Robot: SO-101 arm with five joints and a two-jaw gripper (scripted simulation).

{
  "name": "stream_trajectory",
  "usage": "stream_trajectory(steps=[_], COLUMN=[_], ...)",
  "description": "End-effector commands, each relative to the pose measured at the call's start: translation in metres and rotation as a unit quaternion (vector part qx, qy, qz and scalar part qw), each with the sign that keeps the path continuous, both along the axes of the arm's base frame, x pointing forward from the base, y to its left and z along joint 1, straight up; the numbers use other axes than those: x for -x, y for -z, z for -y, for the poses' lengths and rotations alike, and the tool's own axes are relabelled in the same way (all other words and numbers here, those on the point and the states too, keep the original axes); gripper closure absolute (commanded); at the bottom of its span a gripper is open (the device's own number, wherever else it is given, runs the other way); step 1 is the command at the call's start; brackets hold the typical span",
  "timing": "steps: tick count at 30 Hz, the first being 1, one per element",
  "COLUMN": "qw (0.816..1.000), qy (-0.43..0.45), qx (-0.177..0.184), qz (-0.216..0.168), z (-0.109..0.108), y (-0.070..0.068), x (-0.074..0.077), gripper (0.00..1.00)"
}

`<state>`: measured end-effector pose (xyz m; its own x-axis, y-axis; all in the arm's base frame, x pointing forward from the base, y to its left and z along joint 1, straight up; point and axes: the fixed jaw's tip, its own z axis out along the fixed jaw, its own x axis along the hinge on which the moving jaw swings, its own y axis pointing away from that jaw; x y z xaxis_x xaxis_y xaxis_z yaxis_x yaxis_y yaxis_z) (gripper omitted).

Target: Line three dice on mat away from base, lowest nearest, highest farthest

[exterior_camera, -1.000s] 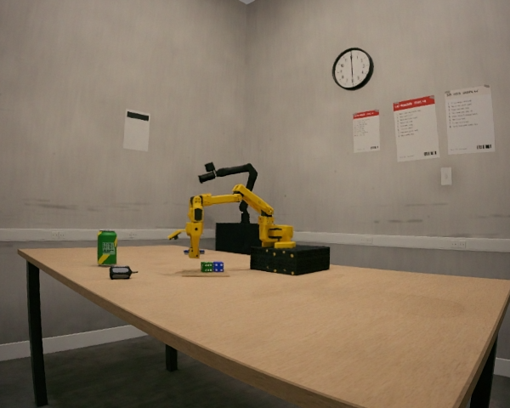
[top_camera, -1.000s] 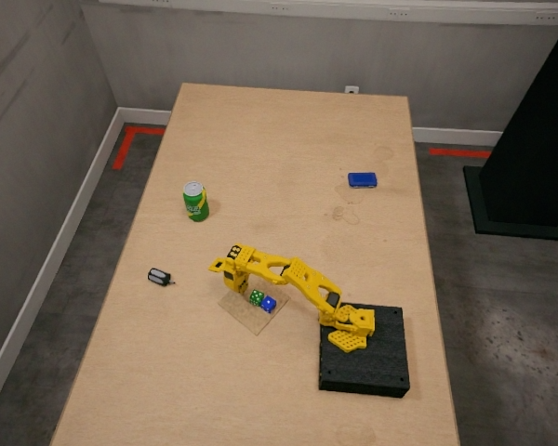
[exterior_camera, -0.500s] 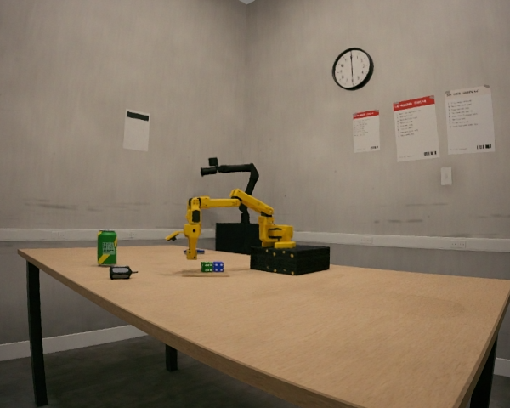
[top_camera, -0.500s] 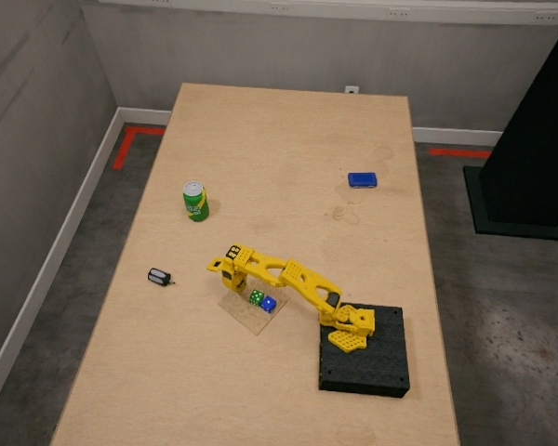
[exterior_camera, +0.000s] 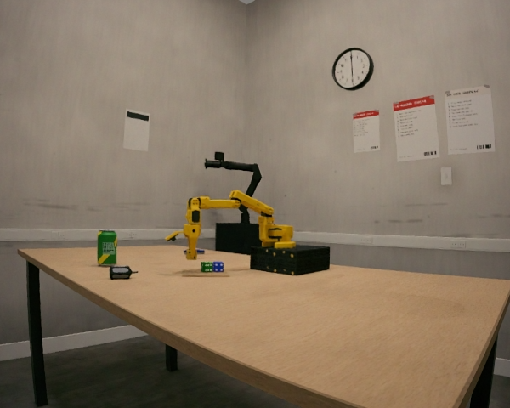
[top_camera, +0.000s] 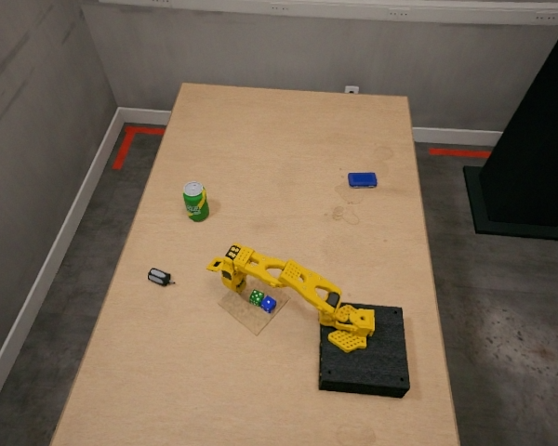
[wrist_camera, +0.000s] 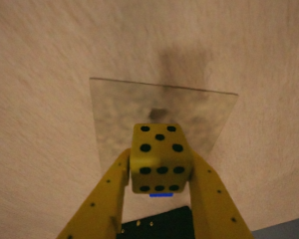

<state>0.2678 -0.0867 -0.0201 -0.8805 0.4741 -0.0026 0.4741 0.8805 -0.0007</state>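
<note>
My gripper (wrist_camera: 160,166) (top_camera: 233,284) (exterior_camera: 190,253) is shut on a yellow die (wrist_camera: 160,149) and holds it above the far part of the translucent mat (wrist_camera: 115,105) (top_camera: 250,321) (exterior_camera: 194,274). In the wrist view the die shows five black pips on one face and six on the face below it. A green die (top_camera: 256,297) (exterior_camera: 206,266) and a blue die (top_camera: 268,303) (exterior_camera: 218,266) sit side by side on the mat, the blue one nearer the base. Only a sliver of the blue die (wrist_camera: 160,195) shows in the wrist view.
A green can (top_camera: 195,202) (exterior_camera: 106,246) stands at the table's left. A small black object (top_camera: 158,277) (exterior_camera: 120,272) lies left of the mat. A blue box (top_camera: 362,179) lies far right. The arm stands on a black base block (top_camera: 365,364) (exterior_camera: 290,259).
</note>
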Motion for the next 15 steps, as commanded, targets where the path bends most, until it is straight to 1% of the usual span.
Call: stream_trajectory(steps=[1,6,7,15], qw=[1.0,1.0,1.0,1.0], qy=[0.006,0.006,0.012,0.012], qx=[-0.003,-0.003,-0.001,-0.001], qz=[-0.007,-0.007,0.0,0.0], z=[0.0011,0.0011,0.0054,0.0054], y=[0.0017,0.0017,0.0082,0.0082], x=[0.0022,0.0022,0.0013,0.0013], gripper=[1.0,1.0,1.0,1.0])
